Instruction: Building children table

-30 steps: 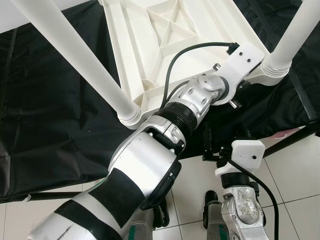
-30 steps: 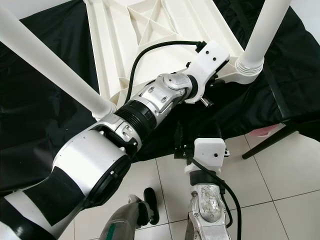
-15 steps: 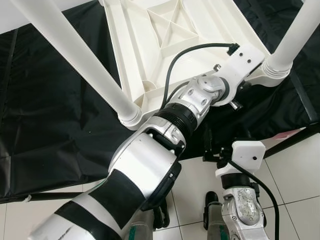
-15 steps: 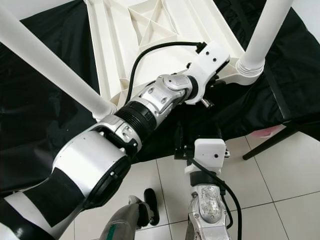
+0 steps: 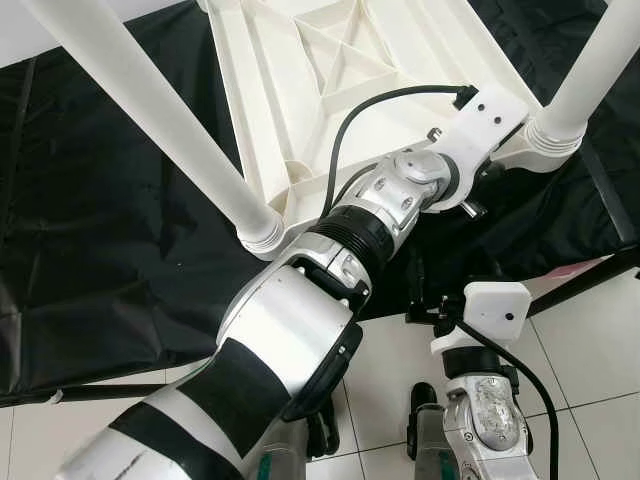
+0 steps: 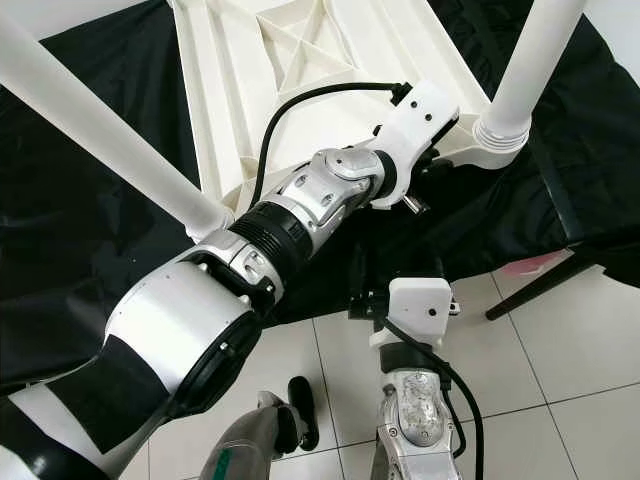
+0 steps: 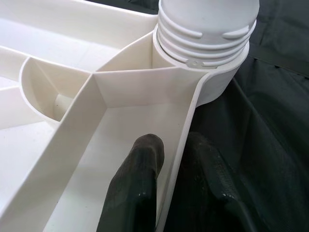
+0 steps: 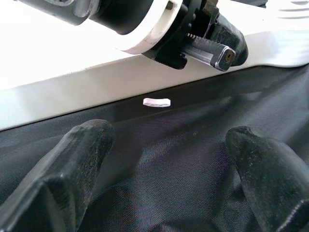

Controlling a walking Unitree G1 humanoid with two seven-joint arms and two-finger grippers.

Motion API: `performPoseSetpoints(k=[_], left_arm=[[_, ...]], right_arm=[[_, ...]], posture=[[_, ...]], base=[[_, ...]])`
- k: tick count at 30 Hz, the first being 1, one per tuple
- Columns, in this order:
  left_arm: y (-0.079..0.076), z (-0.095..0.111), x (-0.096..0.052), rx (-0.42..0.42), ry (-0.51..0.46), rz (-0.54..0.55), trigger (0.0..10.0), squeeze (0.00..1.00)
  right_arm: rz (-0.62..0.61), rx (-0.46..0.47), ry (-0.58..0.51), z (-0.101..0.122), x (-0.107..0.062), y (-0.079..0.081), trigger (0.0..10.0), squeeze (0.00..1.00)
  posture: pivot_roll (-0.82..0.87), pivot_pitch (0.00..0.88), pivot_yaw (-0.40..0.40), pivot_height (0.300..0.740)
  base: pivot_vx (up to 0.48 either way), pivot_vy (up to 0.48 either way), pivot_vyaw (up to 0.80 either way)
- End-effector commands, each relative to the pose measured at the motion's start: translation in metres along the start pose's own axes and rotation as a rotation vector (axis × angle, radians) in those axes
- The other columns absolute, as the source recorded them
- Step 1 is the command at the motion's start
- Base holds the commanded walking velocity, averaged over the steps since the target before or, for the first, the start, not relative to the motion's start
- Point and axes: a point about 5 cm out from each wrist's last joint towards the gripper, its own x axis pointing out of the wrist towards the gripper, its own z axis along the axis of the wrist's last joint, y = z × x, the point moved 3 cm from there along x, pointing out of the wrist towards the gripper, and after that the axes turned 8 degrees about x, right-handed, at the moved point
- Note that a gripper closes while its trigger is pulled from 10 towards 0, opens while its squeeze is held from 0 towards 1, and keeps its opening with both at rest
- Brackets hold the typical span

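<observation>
Your left gripper [image 7: 166, 186] pinches the upturned children's table [image 5: 330, 90] by its rim, legs [image 5: 150, 120] pointing upward; your right gripper [image 8: 169, 169] hovers spread above black cloth [image 5: 90, 240].

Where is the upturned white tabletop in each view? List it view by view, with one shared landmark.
Left eye view: tabletop top centre, on the black cloth.
Right eye view: top centre, a little further left.
Left wrist view: its ribbed underside, rim pinched by the left gripper.
Right wrist view: pale edge band above the cloth.
Landmark: ribbed leg collar beside that gripper, also and.
</observation>
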Motion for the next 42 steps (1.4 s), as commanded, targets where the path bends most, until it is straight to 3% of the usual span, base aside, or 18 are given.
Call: performPoseSetpoints(k=[1,13,21,24,25,27,30,33,34,37,42], left_arm=[[-0.014,0.022,0.004,0.010,-0.091,-0.056,10.0,0.00],[-0.013,0.032,0.003,0.012,-0.133,-0.069,10.0,0.00],[-0.001,0.061,-0.004,0.015,-0.216,-0.061,10.0,0.00],[0.019,0.085,-0.014,0.010,-0.289,-0.020,10.0,0.00],[0.019,0.085,-0.014,0.010,-0.289,-0.020,10.0,0.00],[0.038,0.104,-0.025,-0.007,-0.352,0.035,10.0,0.00],[0.046,0.112,-0.030,-0.011,-0.377,0.055,10.0,0.00],[0.071,0.136,-0.049,-0.032,-0.461,0.126,10.0,0.00],[0.071,0.136,-0.049,-0.032,-0.461,0.126,10.0,0.00],[0.097,0.155,-0.072,-0.053,-0.538,0.197,10.0,0.00],[0.111,0.162,-0.085,-0.070,-0.573,0.235,10.0,0.00]], right_arm=[[-0.003,0.026,0.011,-0.001,-0.004,0.004,10.0,0.00],[-0.001,0.025,0.007,-0.001,-0.002,0.004,10.0,0.00],[0.007,0.022,-0.001,-0.001,0.002,0.003,10.0,0.00],[0.015,0.018,-0.013,-0.001,0.007,0.002,10.0,0.00],[0.015,0.018,-0.013,-0.001,0.007,0.002,10.0,0.00],[0.020,0.015,-0.019,0.000,0.009,0.002,10.0,0.00],[0.022,0.014,-0.022,0.000,0.010,0.001,10.0,0.00],[0.030,0.011,-0.030,0.000,0.014,0.001,10.0,0.00],[0.030,0.011,-0.030,0.000,0.014,0.001,10.0,0.00],[0.041,0.009,-0.037,0.001,0.018,0.001,10.0,0.00],[0.048,0.006,-0.041,0.001,0.021,0.000,10.0,0.00]], posture=[[-0.22,0.358,0.255,0.740],[-0.22,0.350,0.253,0.740],[-0.23,0.330,0.243,0.740],[-0.23,0.308,0.232,0.740],[-0.23,0.308,0.232,0.740],[-0.24,0.301,0.226,0.740],[-0.24,0.295,0.221,0.740],[-0.24,0.284,0.207,0.740],[-0.24,0.284,0.207,0.740],[-0.24,0.271,0.192,0.740],[-0.24,0.261,0.179,0.740]], base=[[0.000,0.000,0.00],[0.000,0.000,0.00],[0.000,0.000,0.00],[0.000,0.000,0.00],[0.000,0.000,0.00],[0.000,0.000,0.00],[0.000,0.000,0.00],[0.000,0.000,0.00],[0.000,0.000,0.00],[0.000,0.000,0.00],[0.000,0.000,0.00]])
